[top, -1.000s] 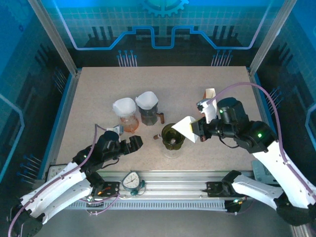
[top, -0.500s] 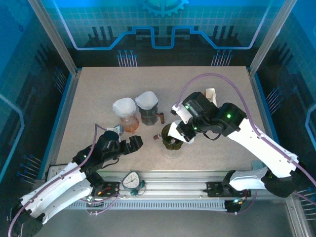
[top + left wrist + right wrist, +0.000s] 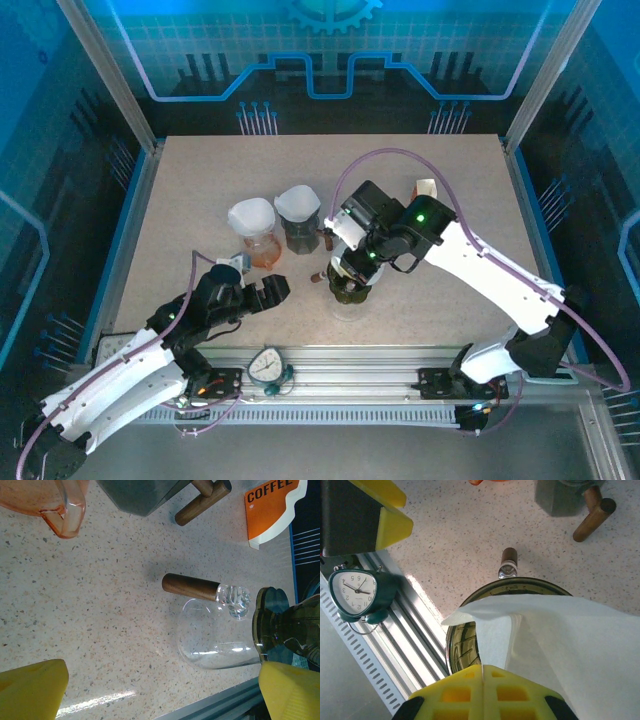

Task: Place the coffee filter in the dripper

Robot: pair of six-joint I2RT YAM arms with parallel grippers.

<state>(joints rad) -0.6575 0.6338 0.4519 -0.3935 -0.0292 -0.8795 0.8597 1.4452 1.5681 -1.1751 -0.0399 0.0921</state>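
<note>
While pinched, the creased paper filter (image 3: 560,640) (white) overhangs the round dripper (image 3: 462,647).

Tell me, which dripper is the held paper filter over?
The dark green dripper, at the front; the orange dripper and grey dripper stand behind it.

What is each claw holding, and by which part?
Right claw: shut on the paper filter, pinched at its edge above the dripper. Left claw: open, holding nothing.
</note>
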